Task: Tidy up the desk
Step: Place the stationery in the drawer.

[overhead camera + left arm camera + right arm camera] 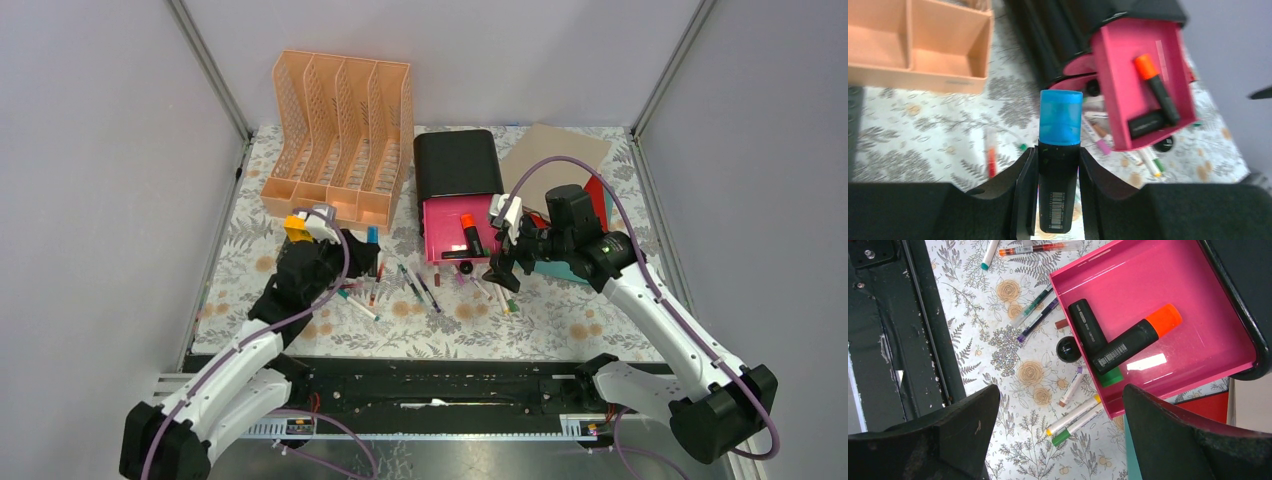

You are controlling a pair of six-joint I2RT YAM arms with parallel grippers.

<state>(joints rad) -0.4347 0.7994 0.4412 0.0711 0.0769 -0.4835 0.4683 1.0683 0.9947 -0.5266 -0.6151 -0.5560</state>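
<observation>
The desk [560,320] is covered with a fern-and-flower cloth. My left gripper [1057,165] is shut on a black highlighter with a blue cap [1060,150], held above the cloth; it also shows in the top view [372,236]. My right gripper [1060,440] is open and empty above white markers with yellow and green caps [1073,420], beside the pulled-out pink drawer [1198,300]. The drawer holds an orange-capped highlighter [1135,340] and a green-capped one [1093,340]. Several pens [415,285] lie on the cloth between the arms.
An orange slotted file rack [340,135] stands at the back left. The black drawer box [457,162] stands behind the pink drawer [460,232]. A brown sheet [560,150] and red and teal folders [600,195] lie at the back right. A black round cap [1068,349] lies near the drawer.
</observation>
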